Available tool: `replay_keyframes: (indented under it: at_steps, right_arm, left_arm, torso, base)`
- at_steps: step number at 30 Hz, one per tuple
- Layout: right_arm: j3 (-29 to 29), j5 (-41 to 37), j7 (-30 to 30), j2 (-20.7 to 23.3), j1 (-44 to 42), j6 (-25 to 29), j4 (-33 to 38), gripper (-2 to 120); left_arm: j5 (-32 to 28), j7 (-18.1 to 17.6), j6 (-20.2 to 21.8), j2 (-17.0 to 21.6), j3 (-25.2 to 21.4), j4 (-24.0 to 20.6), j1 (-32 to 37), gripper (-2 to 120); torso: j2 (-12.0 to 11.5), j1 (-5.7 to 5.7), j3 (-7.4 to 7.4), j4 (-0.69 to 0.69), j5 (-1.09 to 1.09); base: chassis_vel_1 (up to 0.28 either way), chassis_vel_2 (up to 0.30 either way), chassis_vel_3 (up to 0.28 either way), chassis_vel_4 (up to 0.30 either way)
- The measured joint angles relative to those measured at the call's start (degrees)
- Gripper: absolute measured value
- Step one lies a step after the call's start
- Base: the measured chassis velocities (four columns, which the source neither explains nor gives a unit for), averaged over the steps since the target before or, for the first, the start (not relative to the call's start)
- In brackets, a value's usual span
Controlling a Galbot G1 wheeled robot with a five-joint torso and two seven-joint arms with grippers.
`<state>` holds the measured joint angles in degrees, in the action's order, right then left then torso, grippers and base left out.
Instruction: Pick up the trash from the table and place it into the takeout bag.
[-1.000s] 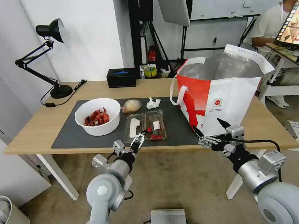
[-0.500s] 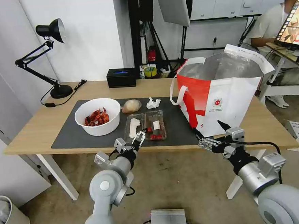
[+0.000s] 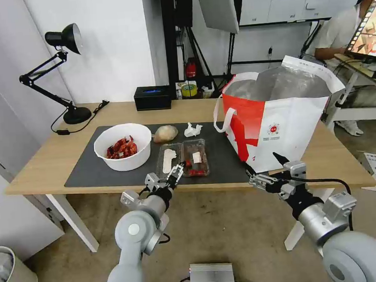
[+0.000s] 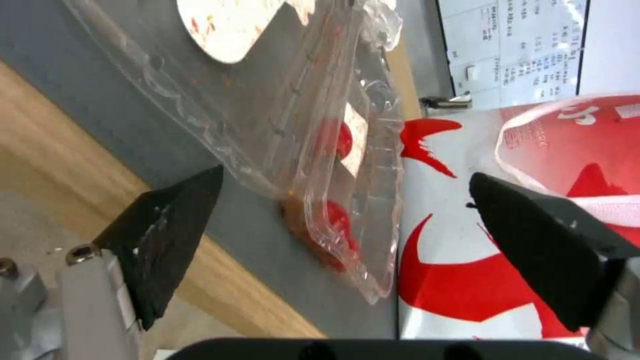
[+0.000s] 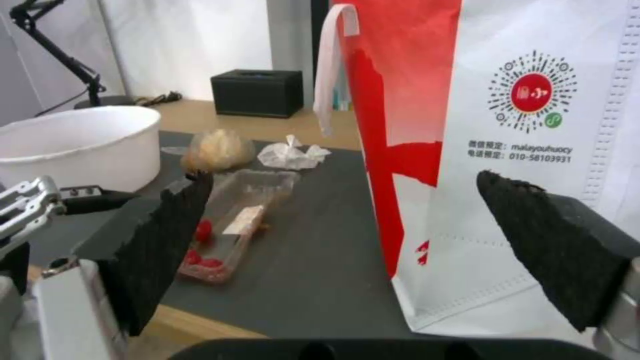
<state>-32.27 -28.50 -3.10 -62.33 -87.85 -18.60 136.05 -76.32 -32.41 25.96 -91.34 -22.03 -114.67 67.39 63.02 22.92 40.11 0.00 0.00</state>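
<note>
Clear tray (image 4: pixel 313 165) lies just beyond the spread left pincer (image 4: pixel 347 225).

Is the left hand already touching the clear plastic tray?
Apart. In the left wrist view the left hand is open, and dark mat shows between its left finger and the clear plastic tray.

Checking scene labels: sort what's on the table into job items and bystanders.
Job: white bowl of red shells, clear hinged tray, crumpled tissue, beige wrapped lump, takeout bag, left gripper.
Bystanders: black box, desk lamp.
</note>
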Motion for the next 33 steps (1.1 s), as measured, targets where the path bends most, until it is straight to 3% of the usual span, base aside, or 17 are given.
replay_keyframes:
  at_steps: [20, 33]
  right_arm:
    - [2.1, 1.2, 0.2, -1.2, 0.7, 0.4, -1.3, 100]
    - [1.9, 1.3, 1.3, -1.3, 0.6, 1.1, -1.4, 100]
  left_arm:
    - [0.1, -1.2, -3.1, 0.0, -0.3, 1.0, -1.7, 100]
    - [0.1, 1.1, -4.7, 0.0, 0.1, -1.2, -1.2, 100]
  torso:
    - [0.0, 0.00, 0.00, 0.01, 0.00]
    - [0.0, 0.00, 0.00, 0.01, 0.00]
  base:
    - [0.000, 0.000, 0.000, 0.000]
    - [0.000, 0.000, 0.000, 0.000]
